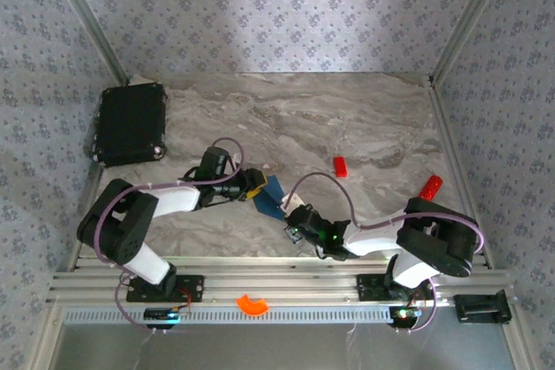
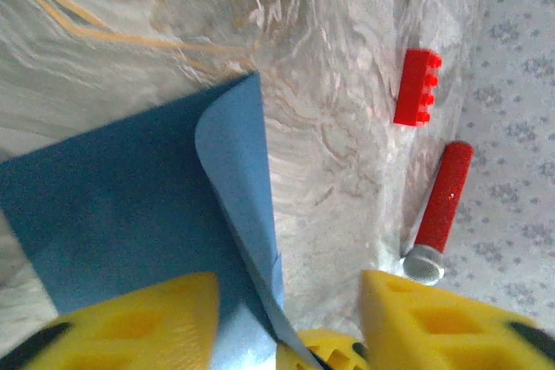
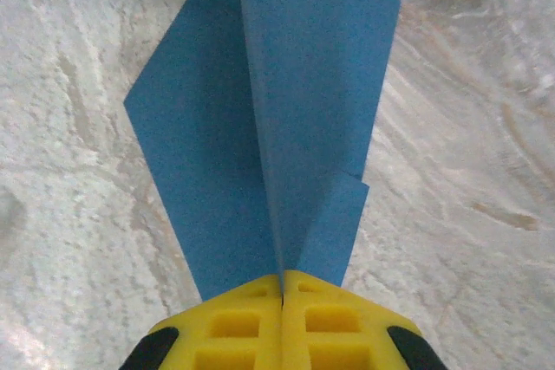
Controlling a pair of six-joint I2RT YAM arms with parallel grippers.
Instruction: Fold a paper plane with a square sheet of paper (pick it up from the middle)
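Marble-patterned table (image 1: 347, 110) with 4 things on it.
Black case (image 1: 130, 123) in the far left corner; red block (image 1: 340, 166) right of centre; red stick (image 1: 430, 185) by the right edge; blue paper (image 1: 271, 197) near the near edge's middle.

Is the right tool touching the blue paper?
Touching. The right wrist view shows the right tool shut on the paper's raised fold, with no gap between them.

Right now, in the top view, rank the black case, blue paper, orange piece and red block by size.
1. black case
2. blue paper, partly hidden
3. orange piece
4. red block
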